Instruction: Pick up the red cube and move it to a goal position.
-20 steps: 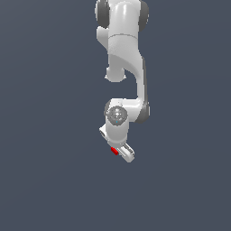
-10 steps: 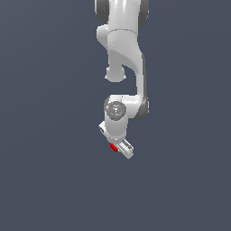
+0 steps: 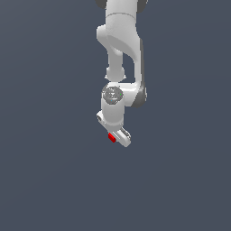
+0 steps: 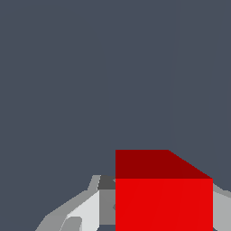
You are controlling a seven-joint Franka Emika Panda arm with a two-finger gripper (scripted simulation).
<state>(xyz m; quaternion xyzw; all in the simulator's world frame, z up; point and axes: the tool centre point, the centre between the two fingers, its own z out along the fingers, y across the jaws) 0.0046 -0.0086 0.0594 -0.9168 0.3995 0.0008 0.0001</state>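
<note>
1. Exterior view first: the white Panda arm (image 3: 119, 49) comes down from the top edge, folds at a grey-capped joint, and ends in the tool (image 3: 118, 137), which tilts toward the exterior view's right.
2. The red cube (image 3: 112, 137) sits at the tip of the tool, on its side toward the exterior view's left, touching the white fingers (image 3: 124, 136).
3. Around arm and cube there is only flat slate-grey backdrop; I cannot make out where a bench surface begins, so I cannot tell whether the cube is raised or resting.
4. From the wrist view the red cube (image 4: 163, 203) fills the near corner, its facing side bright red and its upper face darker.
5. Pale grey fingers (image 4: 85, 212) show on one side of the cube and a sliver of grey on the other, pressed against its edges.
6. The tool looks clamped on the red cube, a finger against each of two opposite faces.
</note>
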